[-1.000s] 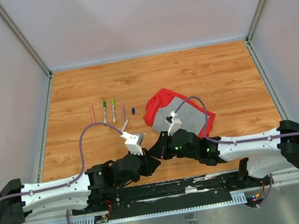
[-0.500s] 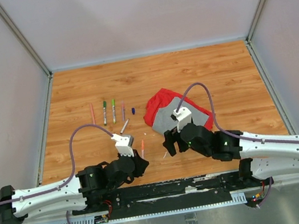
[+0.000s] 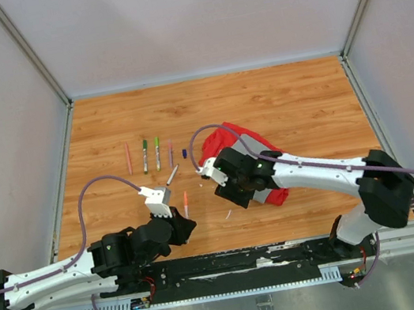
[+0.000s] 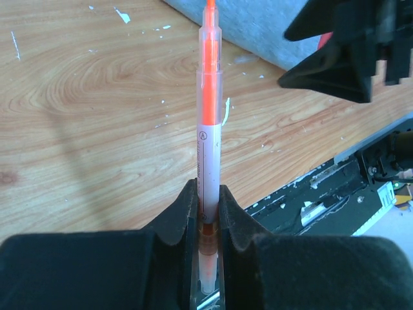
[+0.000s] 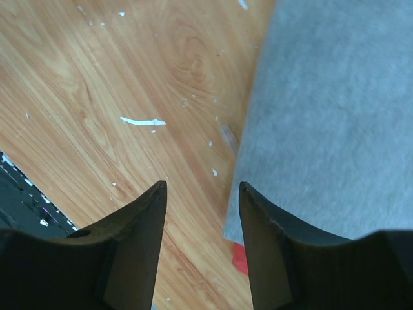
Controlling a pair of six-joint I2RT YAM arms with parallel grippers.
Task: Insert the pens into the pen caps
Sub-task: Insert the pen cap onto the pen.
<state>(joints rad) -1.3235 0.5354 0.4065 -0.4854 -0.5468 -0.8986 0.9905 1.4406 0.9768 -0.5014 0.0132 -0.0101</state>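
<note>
My left gripper (image 4: 208, 194) is shut on an orange-ended pen (image 4: 208, 129) whose barrel points straight out from the jaws; from above, this pen (image 3: 186, 204) sits just past the left gripper (image 3: 184, 221). My right gripper (image 5: 201, 187) stands open and empty over the wood at the edge of the grey cloth (image 5: 322, 116); in the top view the right gripper (image 3: 228, 197) hangs right of the held pen. Further pens lie in a row: pink (image 3: 127, 158), two green-ended (image 3: 144, 155) (image 3: 158, 153), purple (image 3: 171, 153), and a grey one (image 3: 172, 175). A small blue cap (image 3: 184, 152) lies beside them.
The red-and-grey cloth (image 3: 223, 134) lies at the middle right, partly under the right arm. A white scrap (image 3: 230, 215) lies on the wood near the front. The black mounting rail (image 3: 234, 262) runs along the near edge, and grey walls enclose the table.
The two grippers have separated from the centre. The right gripper opened and swung right and farther out over the cloth's edge; the left arm drew back to the left with the orange pen.
</note>
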